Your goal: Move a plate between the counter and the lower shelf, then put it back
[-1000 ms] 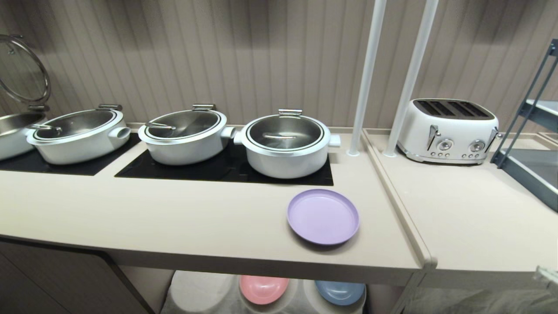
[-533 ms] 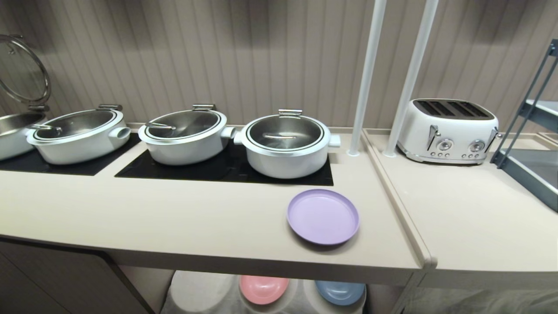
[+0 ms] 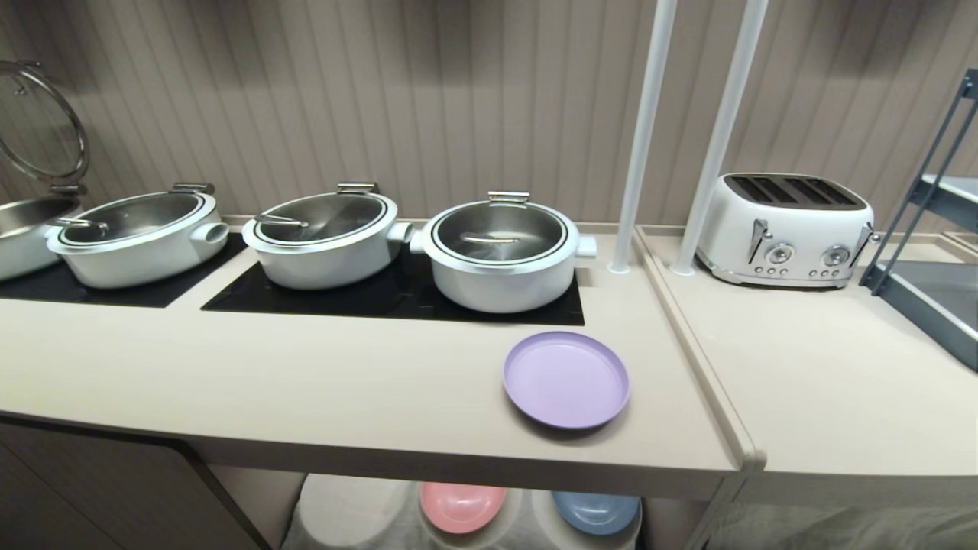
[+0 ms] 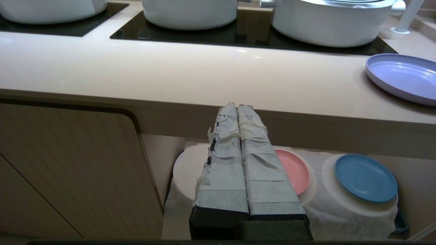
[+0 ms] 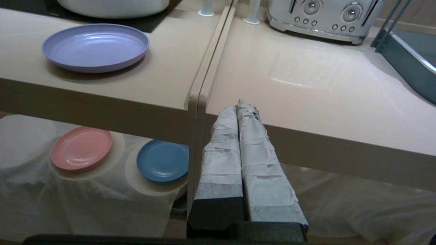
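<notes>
Both sets of fingers are pressed together on nothing: the left gripper (image 4: 238,106) and right gripper (image 5: 240,103) hang below and in front of the tabletop (image 3: 344,382) edge, out of the head view. The plate (image 3: 566,379) lies flat on the tabletop, near its front edge, in front of a pot (image 3: 500,252). On the lower shelf (image 5: 85,194), a pink plate (image 5: 81,147) and blue plate (image 5: 162,160) sit on two cloth humps. Risk, as I judge it: a rising gripper could strike the overhanging edge, or a shallow rim grasp could slip.
</notes>
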Tool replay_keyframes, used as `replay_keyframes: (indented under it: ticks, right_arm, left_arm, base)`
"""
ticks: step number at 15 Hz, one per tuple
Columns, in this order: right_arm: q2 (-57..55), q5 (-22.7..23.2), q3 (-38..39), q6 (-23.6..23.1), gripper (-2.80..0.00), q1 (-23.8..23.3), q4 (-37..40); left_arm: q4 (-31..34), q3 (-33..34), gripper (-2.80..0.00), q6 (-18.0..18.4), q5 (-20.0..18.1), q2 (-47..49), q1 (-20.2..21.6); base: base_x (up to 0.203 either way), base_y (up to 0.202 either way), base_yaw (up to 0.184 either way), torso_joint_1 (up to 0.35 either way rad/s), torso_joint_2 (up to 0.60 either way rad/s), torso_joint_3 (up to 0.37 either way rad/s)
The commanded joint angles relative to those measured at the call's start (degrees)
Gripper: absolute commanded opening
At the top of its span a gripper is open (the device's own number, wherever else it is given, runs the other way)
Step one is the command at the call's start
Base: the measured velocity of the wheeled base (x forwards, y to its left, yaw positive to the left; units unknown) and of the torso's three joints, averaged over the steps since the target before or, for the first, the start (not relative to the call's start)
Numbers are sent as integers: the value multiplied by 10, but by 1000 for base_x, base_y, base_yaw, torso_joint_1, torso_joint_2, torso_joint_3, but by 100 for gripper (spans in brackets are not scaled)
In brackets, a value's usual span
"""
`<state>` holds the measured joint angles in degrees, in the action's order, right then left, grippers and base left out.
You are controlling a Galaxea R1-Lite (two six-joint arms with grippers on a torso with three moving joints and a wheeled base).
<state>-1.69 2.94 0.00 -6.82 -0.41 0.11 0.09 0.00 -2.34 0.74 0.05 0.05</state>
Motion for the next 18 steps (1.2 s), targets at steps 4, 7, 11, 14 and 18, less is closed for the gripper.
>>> replay_keyframes:
  ticks: [4, 7, 11, 14, 18]
  right_arm:
    - [17, 1, 0, 0, -280, 1, 0]
    - [17, 1, 0, 0, -280, 1, 0]
    - [17, -1, 0, 17, -280, 1, -1]
    - [17, -4, -1, 25, -280, 1, 2]
    - [17, -5, 0, 22, -280, 1, -2]
  left_arm:
    - [0, 0, -280, 0, 0, 0, 0]
    - [0, 0, -280, 0, 0, 0, 0]
    - [0, 0, -280, 0, 0, 0, 0]
    - [0, 0, -280, 0, 0, 0, 0]
    - [0, 0, -280, 0, 0, 0, 0]
  base:
    - [0, 0, 0, 0, 0, 0]
    - [0, 0, 0, 0, 0, 0]
    - [0, 0, 0, 0, 0, 0]
    - [0, 0, 0, 0, 0, 0]
    - [0, 0, 0, 0, 0, 0]
